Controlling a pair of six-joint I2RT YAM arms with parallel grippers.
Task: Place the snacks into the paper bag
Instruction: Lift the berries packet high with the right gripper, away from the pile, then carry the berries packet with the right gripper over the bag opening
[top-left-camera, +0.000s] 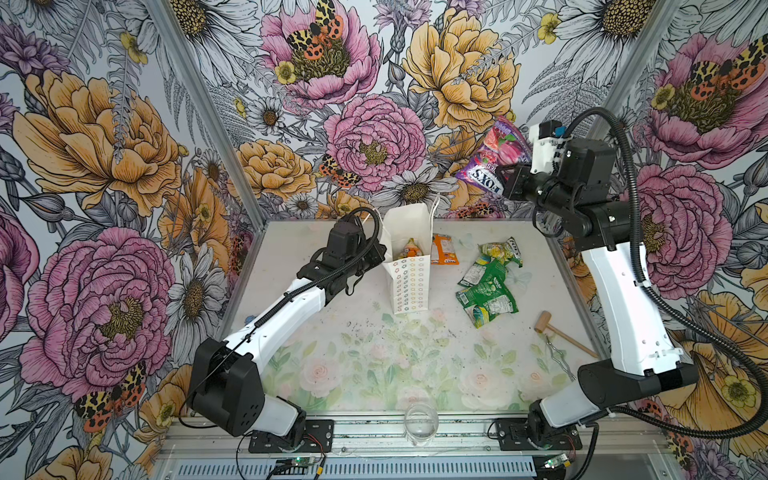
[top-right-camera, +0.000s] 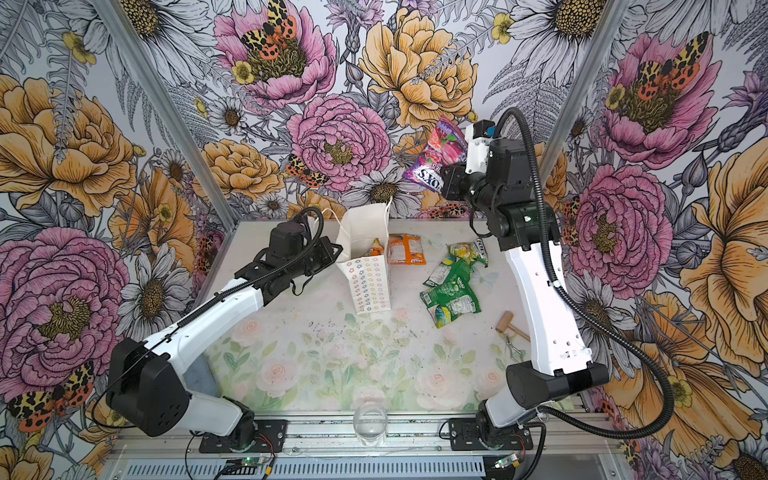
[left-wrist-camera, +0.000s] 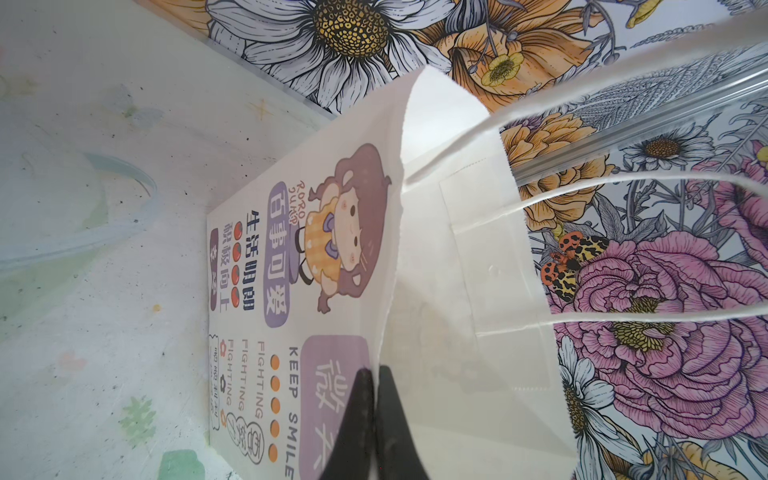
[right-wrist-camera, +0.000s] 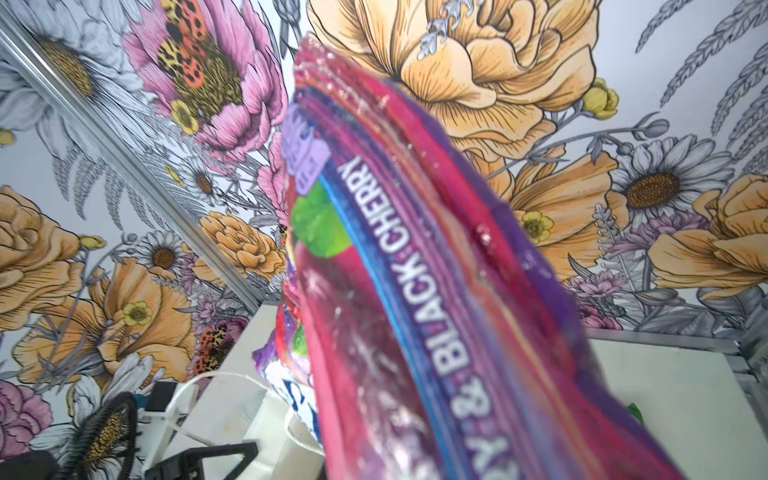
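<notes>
Left claw: the left gripper (left-wrist-camera: 375, 415) has its 2 black fingers pressed together on the top rim of the paper bag (top-left-camera: 409, 286), with the paper edge running between them.
Right claw: the right gripper (top-left-camera: 508, 181) pinches one end of the purple packet (top-left-camera: 494, 153), by the upside-down "FOX'S" lettering.
Purple packet: raised off the table (top-left-camera: 332, 353) in the upper right of both top views, seen against the flowered back wall; it fills the right wrist view, where "BLACK CHERRY" can be read.
Paper bag: stands upright with its mouth open, in the upper centre of both top views, white cord handles sticking up.
Inside the bag: 1 orange-and-yellow packet (top-left-camera: 409, 249) shows at the bottom.
Orange packet (top-left-camera: 444, 249): lies flat just right of the bag.
Yellow packet (top-left-camera: 500, 250): further right, touching the green packets (top-left-camera: 484, 286), which lie crumpled and overlapping below it.
Wooden mallet (top-left-camera: 565, 337): near the table's right edge, with a twisted metal piece (top-left-camera: 555, 353) just beside it.
Clear glass (top-left-camera: 420, 422): at the bottom centre, on the table's near edge.
</notes>
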